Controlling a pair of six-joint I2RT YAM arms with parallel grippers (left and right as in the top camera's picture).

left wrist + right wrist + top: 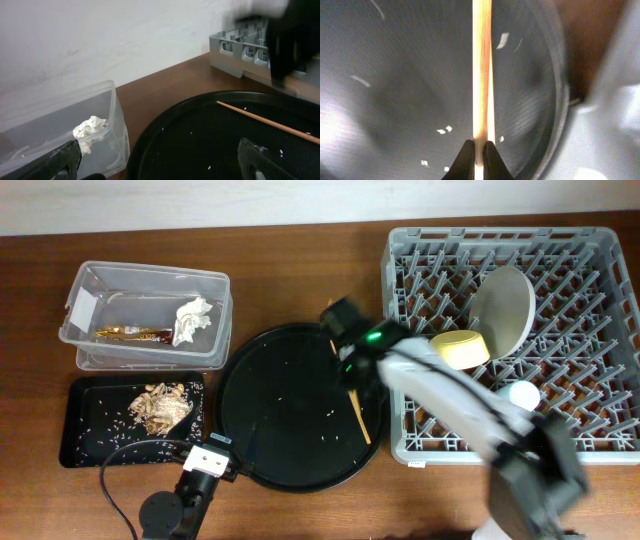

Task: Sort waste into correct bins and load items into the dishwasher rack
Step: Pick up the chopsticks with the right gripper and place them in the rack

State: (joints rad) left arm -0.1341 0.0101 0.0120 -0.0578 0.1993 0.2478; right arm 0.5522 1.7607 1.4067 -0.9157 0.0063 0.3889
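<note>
- Worktop (290, 270) of brown wood, overhead view: the dishwasher rack (392, 300) fills the right side. The round black tray (270, 400) sits at centre, with its right rim just beside the rack wall.
- The clear tub (150, 280) stands at upper left and the shallow black tray (85, 430) directly below it. Only a narrow strip of bare wood separates both from the round tray.
- The tub holds the napkin (193, 318) and the wrapper (133, 334). The shallow tray holds the food scraps (160, 406). In the rack, the plate (503, 308) stands on edge with the yellow bowl (462, 349) beside it.
- The chopsticks (360, 415) run along the right part of the round tray, near its rim. The right arm (450, 395), blurred, crosses the rack's front left corner to reach them.
- Left wrist view: the left fingers (62, 160) are spread wide and hold nothing, above the round tray's left rim. One chopstick lies across the tray ahead, the tub is at left, and a pale wall is behind.
- Right wrist view: the right fingers (465, 162) are closed on one chopstick, tips pinching the wood. The dark tray floor below carries scattered pale grains, and its rim curves at right. The fingers hold the stick up off the floor.
</note>
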